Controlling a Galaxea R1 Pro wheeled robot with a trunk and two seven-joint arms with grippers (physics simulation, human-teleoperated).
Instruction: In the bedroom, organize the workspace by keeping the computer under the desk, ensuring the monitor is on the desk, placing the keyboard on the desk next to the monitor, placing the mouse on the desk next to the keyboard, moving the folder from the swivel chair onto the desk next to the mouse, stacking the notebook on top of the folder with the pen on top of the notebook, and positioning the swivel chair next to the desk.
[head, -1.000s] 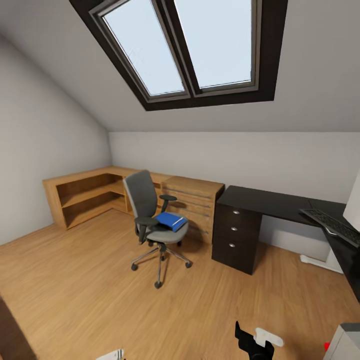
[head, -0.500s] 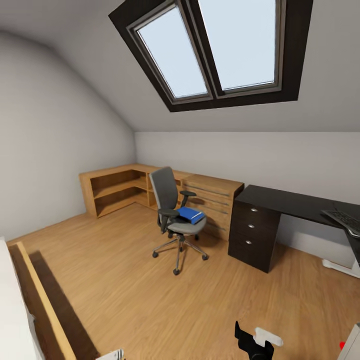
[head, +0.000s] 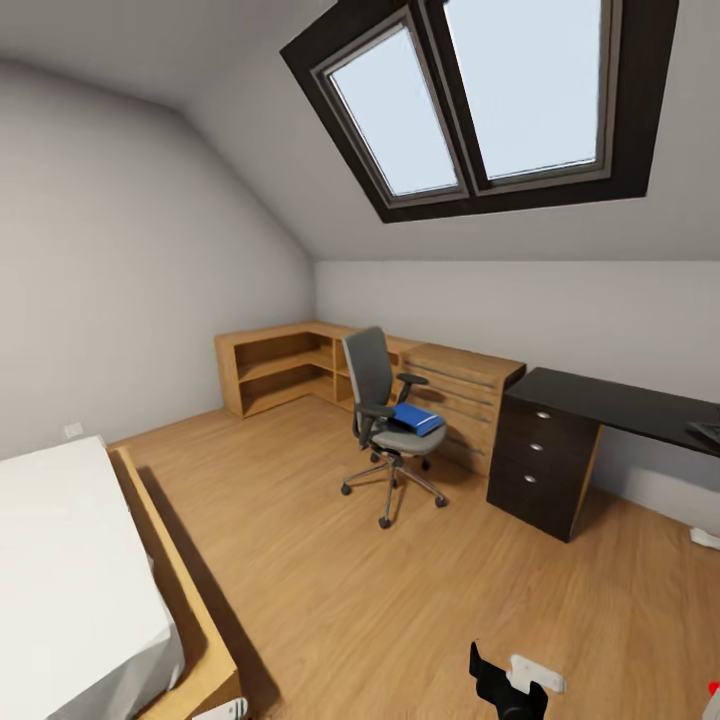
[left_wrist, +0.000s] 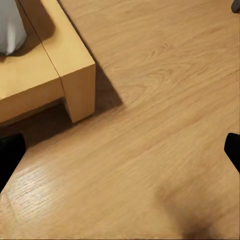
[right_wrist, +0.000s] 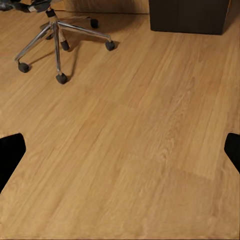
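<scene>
One chair, one folder and one desk are showing across a bare wooden floor (head: 330, 560).
Nearest, both grippers are hanging spread over the boards, the left gripper (left_wrist: 120, 150) beside a bed frame corner (left_wrist: 75, 75), the right gripper (right_wrist: 120, 150) short of the chair's casters. Farther off, one blue folder (head: 417, 419) is lying on the seat of the swivel chair (head: 388, 420), well apart from the desk (head: 590, 425), whose right end is being cut off; a dark object at that edge is hard to make out.
</scene>
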